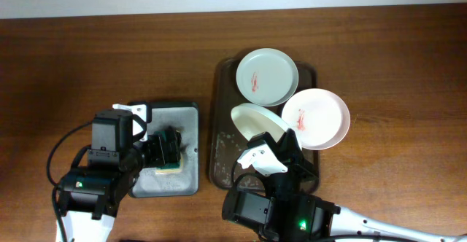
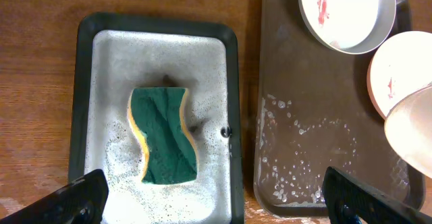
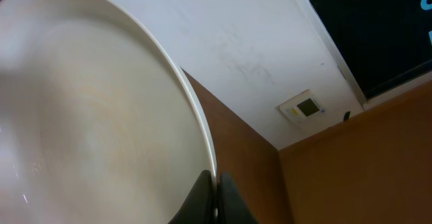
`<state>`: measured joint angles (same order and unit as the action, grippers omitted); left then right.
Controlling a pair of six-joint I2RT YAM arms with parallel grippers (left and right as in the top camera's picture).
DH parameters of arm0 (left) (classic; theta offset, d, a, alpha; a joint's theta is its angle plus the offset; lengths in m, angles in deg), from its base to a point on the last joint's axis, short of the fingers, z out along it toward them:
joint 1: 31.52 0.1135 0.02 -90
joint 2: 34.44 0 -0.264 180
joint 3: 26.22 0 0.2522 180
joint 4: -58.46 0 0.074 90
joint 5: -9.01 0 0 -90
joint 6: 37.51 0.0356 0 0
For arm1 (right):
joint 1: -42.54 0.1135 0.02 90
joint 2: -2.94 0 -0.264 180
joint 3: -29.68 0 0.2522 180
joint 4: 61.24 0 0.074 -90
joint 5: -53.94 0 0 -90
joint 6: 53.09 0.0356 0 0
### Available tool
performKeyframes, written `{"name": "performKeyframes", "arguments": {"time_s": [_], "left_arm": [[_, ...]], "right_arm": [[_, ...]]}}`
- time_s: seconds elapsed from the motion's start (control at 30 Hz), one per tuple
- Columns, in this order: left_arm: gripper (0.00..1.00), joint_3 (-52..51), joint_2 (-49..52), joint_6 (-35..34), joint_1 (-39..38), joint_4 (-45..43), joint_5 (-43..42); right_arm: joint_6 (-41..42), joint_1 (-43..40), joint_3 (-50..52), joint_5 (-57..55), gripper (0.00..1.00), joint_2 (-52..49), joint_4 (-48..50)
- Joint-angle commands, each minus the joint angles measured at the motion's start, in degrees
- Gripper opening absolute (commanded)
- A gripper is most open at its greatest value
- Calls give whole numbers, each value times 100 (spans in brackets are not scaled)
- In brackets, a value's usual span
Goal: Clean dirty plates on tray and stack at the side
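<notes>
The dark brown tray [image 1: 221, 125] holds a white plate with a red smear [image 1: 266, 76] at its far end and another smeared plate [image 1: 316, 118] over its right rim. My right gripper [image 1: 271, 141] is shut on the rim of a third white plate [image 1: 257, 117], held tilted above the tray; in the right wrist view the plate [image 3: 94, 116] fills the left side and the fingers [image 3: 214, 197] pinch its edge. My left gripper [image 1: 168, 149] is open above a green and yellow sponge [image 2: 164, 135] that lies in the grey metal tray [image 2: 115, 55].
The grey metal tray [image 1: 182, 111] with soapy foam sits left of the brown tray [image 2: 297, 129], whose wet floor has water drops. Bare wooden table lies all around, with the white wall edge at the back.
</notes>
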<state>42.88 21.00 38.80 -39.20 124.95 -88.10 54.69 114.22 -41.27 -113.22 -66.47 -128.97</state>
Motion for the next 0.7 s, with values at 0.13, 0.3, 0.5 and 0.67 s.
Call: {"name": "performKeyframes", "arguments": {"time_s": [0.13,0.3,0.5,0.67], "left_arm": [[99,103,-7,55,24,-11,-61],[100,103,-7,55,24,-11,-61],[99,103,-7,55,24,-11,-61],[100,103,-7,55,24,-11,-61]], "right_arm": [[232,44,-166,-229,4,85,81],[675,-380,-166,385,4,81,315],[1019,-1843,-166,2358,4,92,326],[1338,-3545,-166,5023,4,225,317]]}}
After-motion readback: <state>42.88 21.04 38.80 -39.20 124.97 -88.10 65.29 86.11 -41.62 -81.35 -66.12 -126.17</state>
